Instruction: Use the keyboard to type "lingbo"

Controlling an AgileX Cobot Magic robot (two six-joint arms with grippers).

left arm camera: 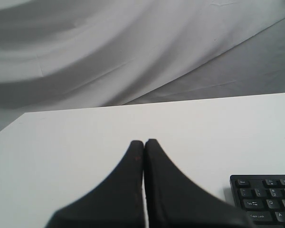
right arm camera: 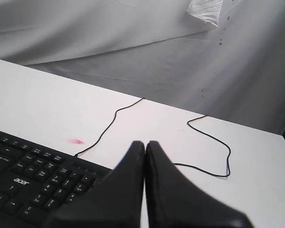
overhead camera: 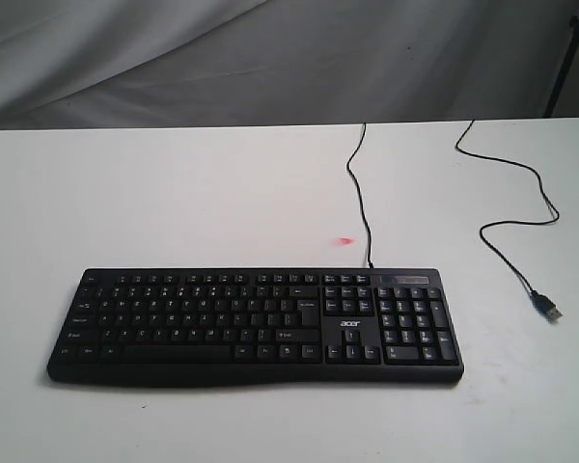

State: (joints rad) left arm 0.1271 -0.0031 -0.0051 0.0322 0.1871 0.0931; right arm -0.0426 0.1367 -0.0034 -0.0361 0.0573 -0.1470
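Note:
The black keyboard (overhead camera: 256, 324) with white legends, a number pad and an "acer" logo lies flat on the white table, near its front edge. No arm shows in the exterior view. In the left wrist view my left gripper (left arm camera: 144, 142) is shut and empty over bare table, with one corner of the keyboard (left arm camera: 268, 197) off to its side. Short of the keyboard, with the number-pad end ahead to its left, my right gripper (right arm camera: 145, 143) is also shut, holding nothing.
The thin black cable (overhead camera: 359, 198) runs from the keyboard's back edge to the table's far edge, then loops back to a loose USB plug (overhead camera: 548, 309) on the right. A small red spot (overhead camera: 344, 240) marks the table behind the keyboard. Grey cloth (overhead camera: 270, 58) hangs behind.

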